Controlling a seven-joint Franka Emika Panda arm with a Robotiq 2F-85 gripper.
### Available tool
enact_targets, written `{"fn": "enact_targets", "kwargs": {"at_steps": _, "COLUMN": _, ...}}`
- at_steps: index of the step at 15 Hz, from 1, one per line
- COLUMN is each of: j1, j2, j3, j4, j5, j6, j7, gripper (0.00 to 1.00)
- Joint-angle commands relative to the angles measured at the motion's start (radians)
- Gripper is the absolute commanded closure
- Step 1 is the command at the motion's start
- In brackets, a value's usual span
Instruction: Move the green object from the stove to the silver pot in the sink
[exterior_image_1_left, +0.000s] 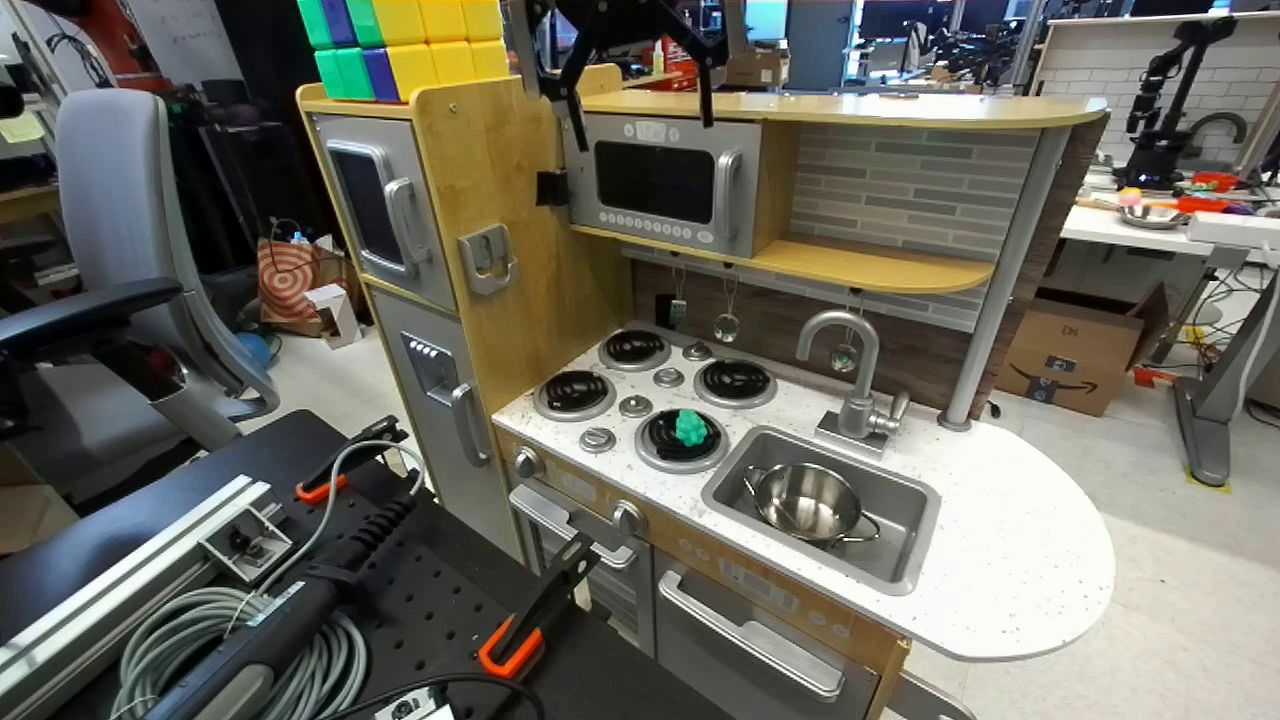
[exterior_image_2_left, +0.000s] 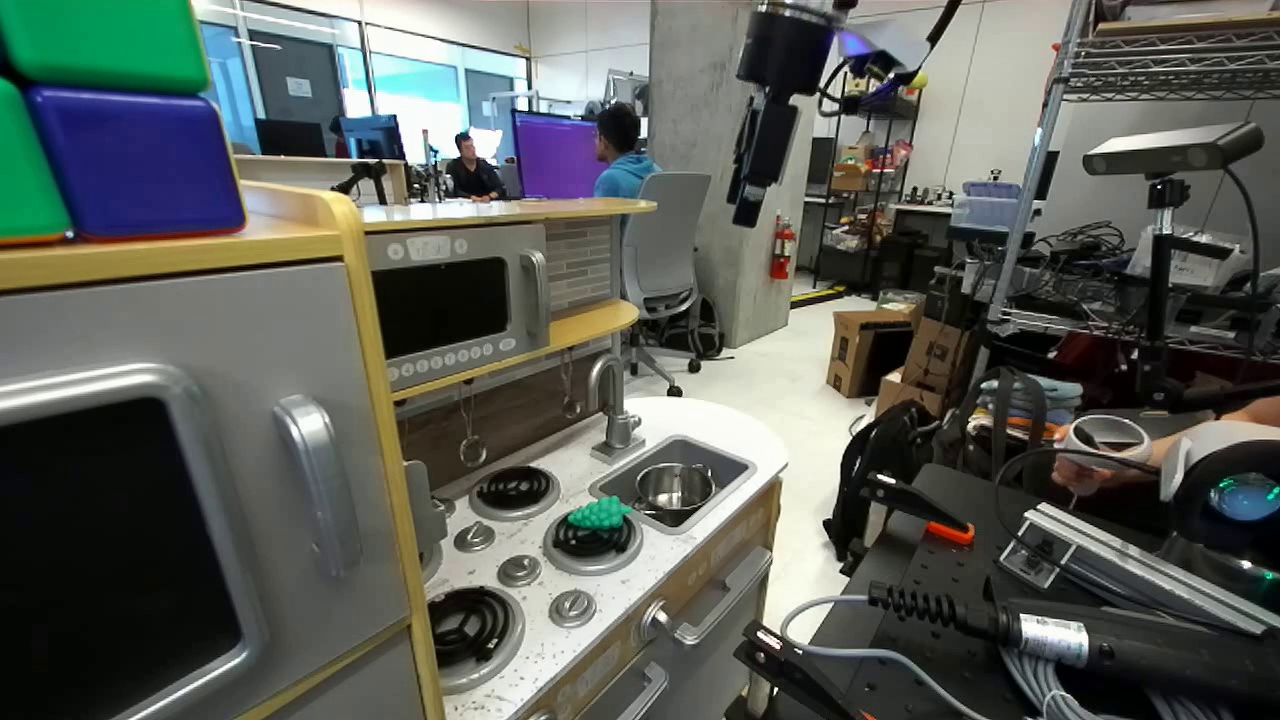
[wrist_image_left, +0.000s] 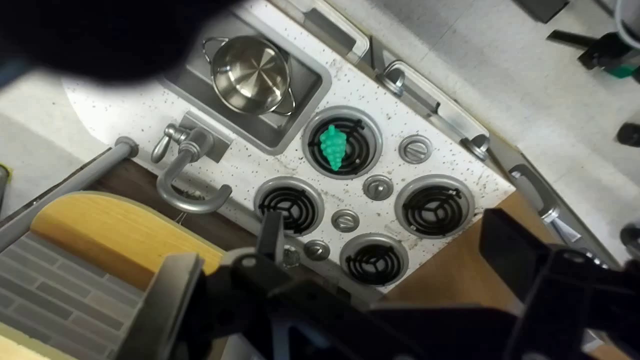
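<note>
In an exterior view, the Robotiq gripper (exterior_image_1_left: 645, 137) hangs high, its fingers spread well apart and holding nothing. The step in hand looks to be the approach, with the grasp not yet made. The next move likely calls for bringing the gripper down to the toy grape bunch (exterior_image_1_left: 690, 428), straddling it, then closing. That bunch lies well below the gripper, on the burner (exterior_image_1_left: 660, 445) of the toy stove (exterior_image_1_left: 625, 382) nearest the sink basin (exterior_image_1_left: 900, 540). The two-handled silver pot (exterior_image_1_left: 805, 500) stands in the basin, also well below the gripper.

In an exterior view, the gripper (exterior_image_2_left: 748, 200) shows edge-on, so its opening cannot be told here; the grape bunch (exterior_image_2_left: 600, 513) is well below it and apart from it.

In the wrist view, the gap between the fingers is wide and nothing is gripped. The bunch (wrist_image_left: 332, 147) lies ahead of the fingertips, nearer the line of the finger on the faucet (wrist_image_left: 195, 145) side; the pot sits farther ahead, off to that same side. Descending, the gripper should probably pass clear of the faucet and the wooden shelf (wrist_image_left: 115, 225).
</note>
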Motion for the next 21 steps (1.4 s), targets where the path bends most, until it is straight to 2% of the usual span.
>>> {"fn": "enact_targets", "kwargs": {"at_steps": 1, "j1": 0.015, "j2": 0.151, "j3": 0.024, "j4": 0.011, "j5": -0.004, "j6": 0.199, "j7": -0.017, "gripper": 0.0}}
{"fn": "enact_targets", "kwargs": {"at_steps": 2, "j1": 0.014, "j2": 0.195, "j3": 0.034, "j4": 0.027, "j5": -0.008, "j6": 0.209, "j7": -0.016, "gripper": 0.0}}
{"fn": "enact_targets", "kwargs": {"at_steps": 4, "j1": 0.007, "j2": 0.293, "j3": 0.059, "j4": 0.086, "j5": 0.018, "j6": 0.152, "j7": -0.025, "gripper": 0.0}}
{"fn": "enact_targets", "kwargs": {"at_steps": 6, "j1": -0.01, "j2": 0.388, "j3": 0.078, "j4": 0.153, "j5": -0.009, "j6": 0.119, "j7": 0.007, "gripper": 0.0}}
{"fn": "enact_targets", "kwargs": {"at_steps": 10, "j1": -0.025, "j2": 0.532, "j3": 0.074, "j4": 0.279, "j5": -0.076, "j6": 0.117, "j7": 0.117, "gripper": 0.0}}
{"fn": "enact_targets", "kwargs": {"at_steps": 11, "j1": -0.041, "j2": 0.539, "j3": 0.091, "j4": 0.304, "j5": -0.056, "j6": 0.045, "j7": 0.11, "gripper": 0.0}}
{"fn": "enact_targets", "kwargs": {"at_steps": 12, "j1": -0.045, "j2": 0.496, "j3": 0.101, "j4": 0.222, "j5": -0.071, "j6": 0.133, "j7": 0.101, "gripper": 0.0}}
{"fn": "enact_targets", "kwargs": {"at_steps": 18, "j1": -0.056, "j2": 0.516, "j3": 0.114, "j4": 0.237, "j5": -0.07, "j6": 0.125, "j7": 0.101, "gripper": 0.0}}
{"fn": "enact_targets", "kwargs": {"at_steps": 19, "j1": -0.06, "j2": 0.532, "j3": 0.128, "j4": 0.243, "j5": -0.06, "j6": 0.17, "j7": 0.082, "gripper": 0.0}}
{"fn": "enact_targets", "kwargs": {"at_steps": 21, "j1": -0.056, "j2": 0.589, "j3": 0.144, "j4": 0.297, "j5": -0.073, "j6": 0.147, "j7": 0.072, "gripper": 0.0}}
